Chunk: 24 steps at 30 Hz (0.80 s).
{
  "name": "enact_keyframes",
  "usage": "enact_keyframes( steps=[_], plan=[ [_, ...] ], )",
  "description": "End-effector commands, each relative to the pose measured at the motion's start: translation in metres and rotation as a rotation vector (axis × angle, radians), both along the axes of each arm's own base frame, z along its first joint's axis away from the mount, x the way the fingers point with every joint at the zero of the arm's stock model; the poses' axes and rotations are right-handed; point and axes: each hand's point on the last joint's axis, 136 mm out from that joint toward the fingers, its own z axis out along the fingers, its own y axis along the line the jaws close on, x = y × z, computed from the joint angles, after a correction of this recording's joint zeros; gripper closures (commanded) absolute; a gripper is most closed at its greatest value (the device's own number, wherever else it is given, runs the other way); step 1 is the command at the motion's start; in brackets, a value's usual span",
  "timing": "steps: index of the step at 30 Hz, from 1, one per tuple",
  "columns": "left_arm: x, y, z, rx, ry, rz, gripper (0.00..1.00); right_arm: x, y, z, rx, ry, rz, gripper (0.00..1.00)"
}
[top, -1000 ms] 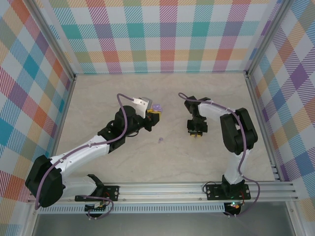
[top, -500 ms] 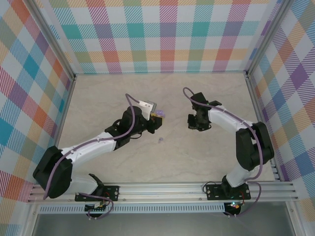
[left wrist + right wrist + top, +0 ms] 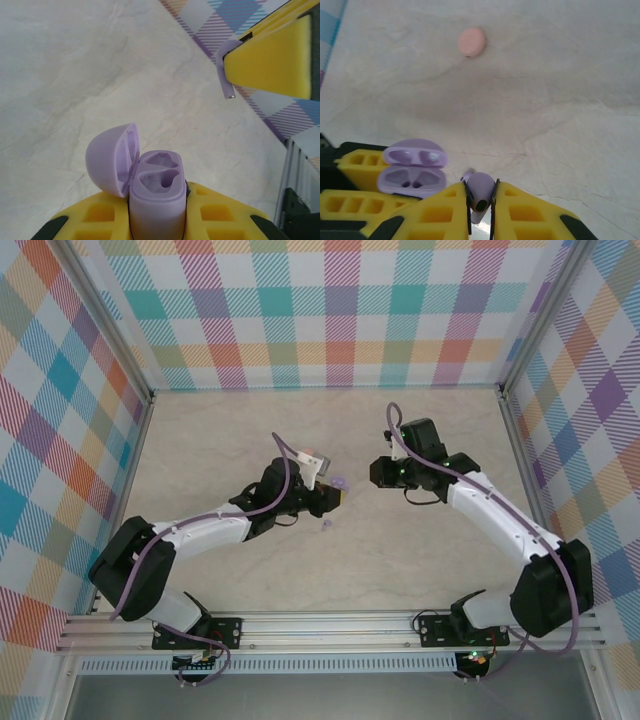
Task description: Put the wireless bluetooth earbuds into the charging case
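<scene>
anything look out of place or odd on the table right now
One small lilac piece, likely the second earbud, lies loose on the table near the left gripper, which holds the open charging case, both slots empty. The right gripper pinches the other earbud. Nothing looks damaged.

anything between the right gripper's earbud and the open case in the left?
Nothing: in the right wrist view, only the loose earbud, down on the table, shows between the held earbud and the open case. In the top view the loose earbud lies off that line.
</scene>
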Motion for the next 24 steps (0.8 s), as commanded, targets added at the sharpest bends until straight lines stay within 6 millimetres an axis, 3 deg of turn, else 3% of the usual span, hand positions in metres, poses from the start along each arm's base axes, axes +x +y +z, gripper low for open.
enact_keyframes(
  steps=[1, 4, 9, 17, 24],
  plan=[
    [-0.005, -0.012, 0.039, -0.126, -0.077, -0.069, 0.9, -0.005, 0.017, 0.057, 0.083, -0.154, 0.082, 0.85],
    [-0.007, -0.015, 0.051, -0.166, -0.097, -0.09, 0.9, -0.013, 0.023, 0.081, 0.113, -0.208, 0.106, 0.84],
    [-0.011, -0.017, 0.071, -0.222, -0.139, -0.116, 0.9, -0.02, 0.027, 0.103, 0.121, -0.27, 0.117, 0.84],
    [-0.018, -0.015, 0.097, -0.304, -0.185, -0.133, 0.9, -0.025, 0.032, 0.108, 0.102, -0.303, 0.123, 0.84],
    [-0.023, -0.015, 0.107, -0.324, -0.201, -0.146, 0.9, -0.025, 0.036, 0.109, 0.097, -0.309, 0.13, 0.84]
  ],
)
